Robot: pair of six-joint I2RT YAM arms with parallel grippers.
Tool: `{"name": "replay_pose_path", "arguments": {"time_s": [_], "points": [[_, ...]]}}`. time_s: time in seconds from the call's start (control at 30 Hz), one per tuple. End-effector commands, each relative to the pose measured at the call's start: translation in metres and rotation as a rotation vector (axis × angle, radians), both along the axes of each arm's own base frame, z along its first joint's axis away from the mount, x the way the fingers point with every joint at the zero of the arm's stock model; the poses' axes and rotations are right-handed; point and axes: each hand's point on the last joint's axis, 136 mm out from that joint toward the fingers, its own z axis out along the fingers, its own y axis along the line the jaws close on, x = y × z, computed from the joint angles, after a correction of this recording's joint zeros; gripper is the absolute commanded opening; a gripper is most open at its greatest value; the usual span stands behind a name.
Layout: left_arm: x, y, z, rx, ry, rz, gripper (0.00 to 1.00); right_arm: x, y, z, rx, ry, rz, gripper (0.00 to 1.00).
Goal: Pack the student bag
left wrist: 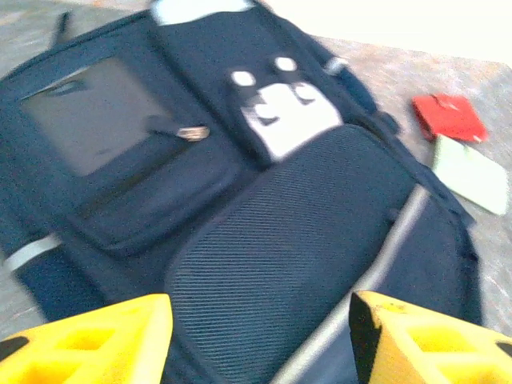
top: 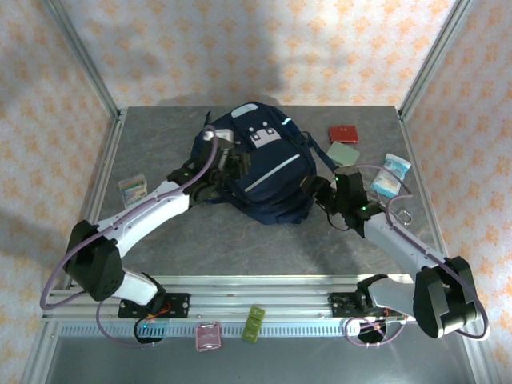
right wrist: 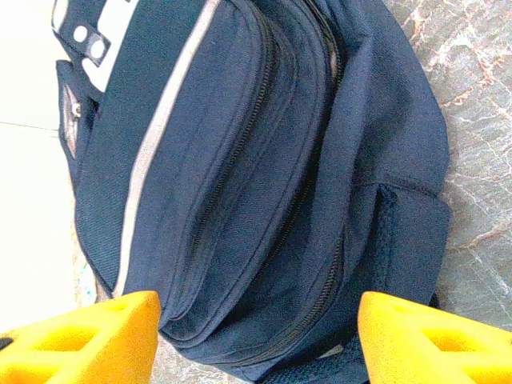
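Observation:
The student bag [top: 260, 168] lies flat in the middle of the table, navy blue with a thin white stripe and grey-white patches. My left gripper [top: 234, 164] hovers over the bag's left upper part. In the left wrist view its yellow fingers [left wrist: 88, 340] stand apart, open, above the ribbed front panel of the bag [left wrist: 304, 232], with nothing between them. My right gripper [top: 322, 195] sits at the bag's right lower side. It is open too, its fingers [right wrist: 432, 340] spread either side of the zipped edge of the bag [right wrist: 264, 184].
A red booklet [top: 345, 133] and a pale green card [top: 344, 152] lie right of the bag; the left wrist view also catches the booklet [left wrist: 450, 116]. Blue patterned items [top: 392, 176] lie at far right, a small packet [top: 133, 188] at left. Pink [top: 209, 336] and green [top: 254, 324] pieces rest on the near rail.

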Motion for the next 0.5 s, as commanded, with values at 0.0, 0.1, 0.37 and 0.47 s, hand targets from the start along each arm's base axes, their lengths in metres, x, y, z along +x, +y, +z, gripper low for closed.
{"name": "replay_pose_path", "arguments": {"time_s": [0.0,0.1,0.37,0.47], "points": [[0.01,0.028,-0.021,-0.131,0.033,0.099,0.64,0.014,0.012,0.005,0.03,-0.04,0.021,0.65],[0.016,0.048,-0.053,-0.178,0.099,0.15,0.65,0.025,0.019,0.001,0.033,-0.034,0.032,0.65],[0.043,0.061,-0.108,-0.212,0.189,0.218,0.68,0.047,0.028,-0.007,0.04,-0.033,0.037,0.64],[0.058,0.057,-0.112,-0.216,0.171,0.211,0.69,0.05,0.031,-0.012,0.042,-0.026,0.04,0.64]]}}
